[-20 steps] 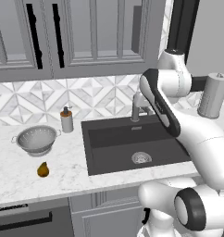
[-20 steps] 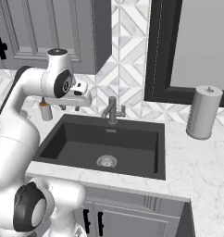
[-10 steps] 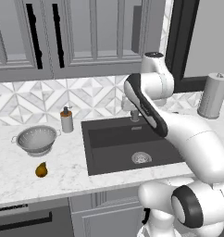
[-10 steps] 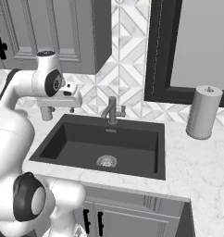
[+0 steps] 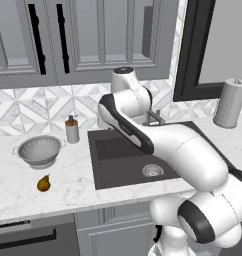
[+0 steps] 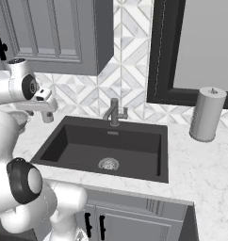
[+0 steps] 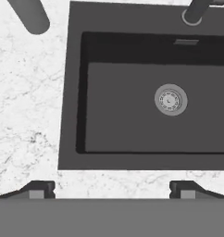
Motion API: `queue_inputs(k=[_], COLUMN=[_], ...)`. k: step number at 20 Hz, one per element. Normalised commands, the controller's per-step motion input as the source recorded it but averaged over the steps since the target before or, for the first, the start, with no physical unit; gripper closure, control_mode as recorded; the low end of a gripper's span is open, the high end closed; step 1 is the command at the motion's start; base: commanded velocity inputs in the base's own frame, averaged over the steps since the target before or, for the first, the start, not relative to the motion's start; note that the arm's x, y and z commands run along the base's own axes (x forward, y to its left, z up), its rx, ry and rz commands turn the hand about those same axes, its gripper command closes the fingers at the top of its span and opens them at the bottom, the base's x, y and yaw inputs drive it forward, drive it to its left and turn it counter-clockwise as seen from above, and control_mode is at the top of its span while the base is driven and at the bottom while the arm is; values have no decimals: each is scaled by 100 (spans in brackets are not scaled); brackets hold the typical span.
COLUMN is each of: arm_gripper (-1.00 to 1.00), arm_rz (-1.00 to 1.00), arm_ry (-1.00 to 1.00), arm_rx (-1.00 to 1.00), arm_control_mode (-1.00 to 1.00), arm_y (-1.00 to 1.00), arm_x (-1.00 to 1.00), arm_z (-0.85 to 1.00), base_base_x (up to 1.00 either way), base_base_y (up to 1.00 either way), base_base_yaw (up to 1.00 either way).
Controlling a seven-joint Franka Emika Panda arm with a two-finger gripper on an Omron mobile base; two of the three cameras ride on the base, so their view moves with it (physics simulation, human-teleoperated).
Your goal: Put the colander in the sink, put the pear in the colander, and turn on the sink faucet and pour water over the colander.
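Pincer (image 7: 111, 187), seen in the hand view: tips spread wide at the lower edge, holding nothing, above the front rim of the sink (image 7: 132, 157), whose round silver drain (image 7: 170, 99) lies right of centre. In the left base view the colander (image 5: 39, 150) stands on the white marble tabletop (image 5: 23, 195) at left of centre, well apart from the sink (image 5: 118, 165). The pear (image 5: 43, 183) lies on the tabletop just below the colander, apart from it. A soap bottle (image 5: 72, 130) stands between colander and sink. In the right base view the sink faucet (image 6: 114, 112) rises behind the basin, and a paper-towel roll (image 6: 207, 114) stands at right.
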Motion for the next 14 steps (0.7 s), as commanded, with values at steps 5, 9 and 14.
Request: queue_inputs(k=[5, 9, 14], arm_gripper=[-100, -100, -100], arm_rz=[0, 0, 6], arm_ry=[0, 1, 0], arm_rx=[18, 2, 0], arm_control_mode=[-100, -100, -100], arm_y=[82, 59, 19], arm_x=[0, 0, 0], arm_z=[-2, -7, -13], base_base_x=[0, 0, 0], base_base_y=[0, 0, 0], base_base_yaw=[0, 0, 0])
